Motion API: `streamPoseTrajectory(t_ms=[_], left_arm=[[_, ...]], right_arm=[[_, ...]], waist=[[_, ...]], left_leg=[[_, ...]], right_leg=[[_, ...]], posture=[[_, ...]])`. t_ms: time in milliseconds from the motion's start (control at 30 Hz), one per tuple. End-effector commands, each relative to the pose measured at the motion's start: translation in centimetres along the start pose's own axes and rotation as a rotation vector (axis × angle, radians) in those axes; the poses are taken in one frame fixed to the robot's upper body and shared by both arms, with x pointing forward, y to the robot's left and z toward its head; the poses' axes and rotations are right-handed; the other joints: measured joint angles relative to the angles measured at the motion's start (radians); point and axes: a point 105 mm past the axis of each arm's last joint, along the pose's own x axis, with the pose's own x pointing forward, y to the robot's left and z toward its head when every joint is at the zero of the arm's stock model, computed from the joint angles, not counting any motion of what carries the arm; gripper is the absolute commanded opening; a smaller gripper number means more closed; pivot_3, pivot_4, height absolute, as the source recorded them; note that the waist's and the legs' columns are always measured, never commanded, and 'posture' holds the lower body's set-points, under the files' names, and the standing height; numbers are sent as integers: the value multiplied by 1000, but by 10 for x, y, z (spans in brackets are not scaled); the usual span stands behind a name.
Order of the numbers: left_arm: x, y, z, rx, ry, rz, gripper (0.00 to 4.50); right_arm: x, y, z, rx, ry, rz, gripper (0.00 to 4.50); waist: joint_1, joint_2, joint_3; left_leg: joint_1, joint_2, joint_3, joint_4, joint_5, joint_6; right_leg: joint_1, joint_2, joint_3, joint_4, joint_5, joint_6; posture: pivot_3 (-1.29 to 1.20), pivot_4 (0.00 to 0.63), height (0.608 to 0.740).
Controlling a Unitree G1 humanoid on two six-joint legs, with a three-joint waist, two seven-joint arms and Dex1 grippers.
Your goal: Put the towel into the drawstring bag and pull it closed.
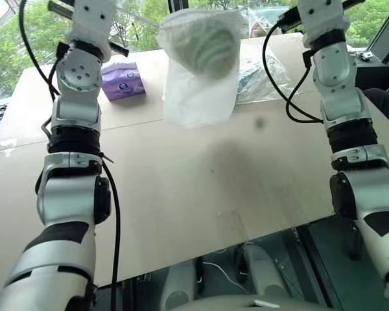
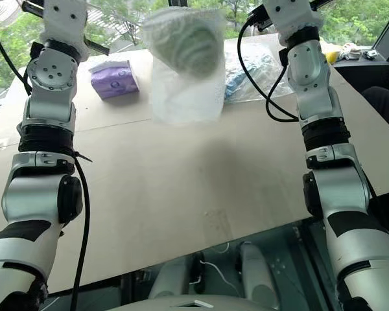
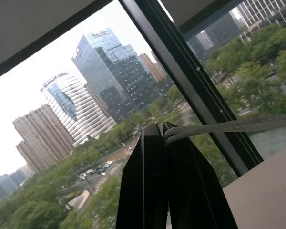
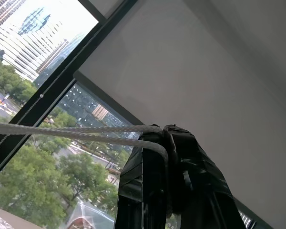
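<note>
Both of my grippers are clamped on cord: my left gripper (image 3: 163,131) pinches the white drawstring (image 3: 238,125) that runs off taut to one side, and my right gripper (image 4: 164,136) is closed over two strands of the same cord, wrapped across its fingertips. Between my raised arms the drawstring bag (image 1: 198,91) hangs clear of the table (image 1: 181,188), its mouth gathered at the top, with the towel (image 1: 206,46) showing through the thin fabric as a green bundle high inside. I judge the towel step finished and the closing pull well under way. Whether the mouth is fully cinched I cannot tell, since the very top is blurred. Next I would draw my hands further apart, evenly, so the cord tightens without slipping from my fingers. A purple packet (image 1: 122,81) and a clear plastic bag (image 1: 259,78) lie on the table behind.
</note>
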Motion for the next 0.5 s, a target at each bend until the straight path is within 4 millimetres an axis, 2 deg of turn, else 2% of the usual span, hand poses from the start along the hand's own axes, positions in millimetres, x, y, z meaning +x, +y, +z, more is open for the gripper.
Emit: streamPoseTrajectory(t_ms=[33, 67, 100, 133, 167, 200, 233, 300, 367, 400, 433, 467, 500], left_arm=[[2, 19, 20, 23, -68, 64, 56], [-1, 30, 19, 13, -70, 139, 56], [-2, 38, 18, 0, -64, 189, 56], [-2, 44, 18, -9, -62, 220, 56], [-2, 46, 20, -5, -68, 219, 56], [0, 39, 20, -10, -63, 175, 56], [3, 18, 14, -36, -25, 64, 56], [2, -27, 5, -60, 25, -146, 56], [1, -23, 15, -44, -29, -94, 56], [3, -7, 16, -56, -31, -3, 56], [4, 11, 13, -88, -9, 83, 56], [4, 13, 14, -94, -9, 81, 56], [5, 4, 18, -105, -25, 23, 56]], right_arm=[[7, -2, 4, 1, 5, 29, 0], [-1, 25, -4, -14, 25, 166, 0], [-4, 25, 0, -39, -8, 165, 0], [-1, 12, 9, -31, -45, 92, 0], [5, -12, 19, -11, -79, -37, 0], [8, -30, 25, -12, -93, -119, 0], [9, -28, 22, 4, -75, -104, 0], [2, 17, 3, 15, 5, 117, 0], [-4, 38, 24, 72, -89, 201, 0], [-3, 33, 33, 55, -133, 176, 0], [2, 13, 32, 49, -123, 70, 0], [5, -16, 15, 51, -41, -66, 0], [5, -32, 2, 63, 17, -143, 0]], waist=[[3, 0, 0], [3, 0, 0], [1, -1, -1], [0, -1, 0], [0, -1, 0], [2, 0, 0], [4, 0, 0], [11, 0, 0], [11, -1, -1], [9, -1, -1], [2, -1, 0], [0, -1, 0], [0, -1, 0]], left_leg=[[0, 0, 0, 0, 0, -1], [1, 0, 0, 0, 0, -1], [1, 0, 0, 0, 0, -1], [1, 0, 1, 1, 0, 0], [1, 0, 1, 1, 0, 1], [1, 0, 1, 1, 0, 1], [0, 0, 1, 1, 0, 0], [0, 0, 0, 1, 1, -1], [1, -1, 0, 2, 1, -1], [1, -1, 0, 2, 0, -1], [1, -1, 0, 2, 0, 0], [-1, -1, 0, 3, 0, 1], [-1, 0, 1, 3, 0, 0]], right_leg=[[0, 0, 0, 0, 0, 0], [0, 0, 0, 0, 0, 0], [1, 0, 0, 0, 0, 0], [1, 0, 0, 0, 0, 0], [1, 0, 1, 0, 0, 0], [1, 0, 1, 0, 0, 0], [0, 0, 1, 2, 0, 0], [-1, -1, 0, 3, 0, 0], [1, 0, 0, 2, 0, 0], [2, 0, 0, 1, 0, 0], [2, 0, 0, 1, 0, 0], [0, 0, 1, 1, 0, 0], [-1, 0, 1, 2, 0, 0]], posture=[[0, 150, 740], [0, 150, 740], [0, 150, 740], [0, 150, 740], [0, 150, 740], [0, 150, 740], [0, 150, 740], [0, 150, 740], [0, 150, 740], [0, 150, 740], [0, 150, 740], [0, 150, 740], [0, 150, 740]])
